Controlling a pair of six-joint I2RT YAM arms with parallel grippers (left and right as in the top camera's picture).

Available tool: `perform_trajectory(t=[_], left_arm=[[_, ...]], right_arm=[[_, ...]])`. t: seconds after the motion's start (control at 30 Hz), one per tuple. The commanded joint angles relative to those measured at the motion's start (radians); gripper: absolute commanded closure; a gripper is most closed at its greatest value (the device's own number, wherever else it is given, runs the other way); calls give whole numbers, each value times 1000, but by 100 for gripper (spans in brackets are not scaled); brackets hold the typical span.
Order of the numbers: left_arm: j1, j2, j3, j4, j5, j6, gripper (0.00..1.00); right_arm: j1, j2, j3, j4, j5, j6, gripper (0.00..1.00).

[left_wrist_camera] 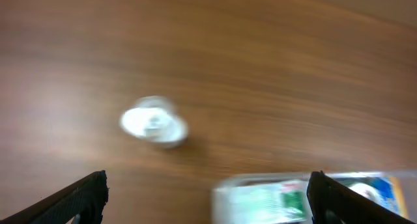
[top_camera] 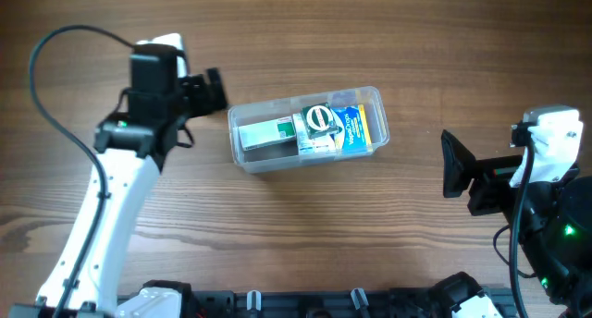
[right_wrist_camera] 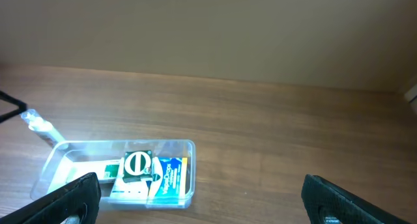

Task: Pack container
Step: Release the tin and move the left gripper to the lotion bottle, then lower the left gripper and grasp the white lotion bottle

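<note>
Wooden desk (top_camera: 370,235), seen from overhead and from both wrists. The container (top_camera: 308,128) sat near the middle of the desk, a little toward the far edge. Its long sides ran roughly left to right, with the right end turned slightly toward the far edge. It stood upright and open-topped, with no arm touching it. Three items were packed inside in a row: a green-and-white box (top_camera: 265,133) at the left end, a square green-and-white piece (top_camera: 319,117) lying on top near the centre, and a blue-and-yellow box (top_camera: 351,126) at the right end. The left pincer (top_camera: 208,91) hung above the desk just off the container's far-left corner, close but apart from it. In its wrist view the left pincer (left_wrist_camera: 208,201) was spread wide, with nothing between the fingers. The container's rim (left_wrist_camera: 260,180) showed blurred at the bottom of that view. A small pale round object (left_wrist_camera: 154,123) lay on bare wood to the left of the container, too blurred to identify. The right pincer (top_camera: 453,165) was near the desk's right edge, well apart from the container and pointed toward the far edge. In its wrist view the right pincer (right_wrist_camera: 208,198) was likewise spread wide and empty, with the container (right_wrist_camera: 117,178) ahead and to the left.
</note>
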Motion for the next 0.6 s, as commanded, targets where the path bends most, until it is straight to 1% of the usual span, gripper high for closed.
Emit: perform_trajectory(t=[0.0,0.1,0.23,0.3,0.43,0.57], left_arm=[[85,66,5,41,9,72,1],[100,101,5,92,59,129,4],[100,172,5,143,58,182,5],[100,206,5,156,55,186,6],[100,263,5,188,54,186,16],[100,285,5,210,55,186,25]], right_arm=[[-4,6,0,2,-12,-20,0],[-4,6,0,2,-12,-20,0],[-4,6,0,2,-12,-20,0],[-4,6,0,2,-12,-20,0],[-4,6,0,2,-12,-20,0],[-4,6,0,2,-12,-20,0]])
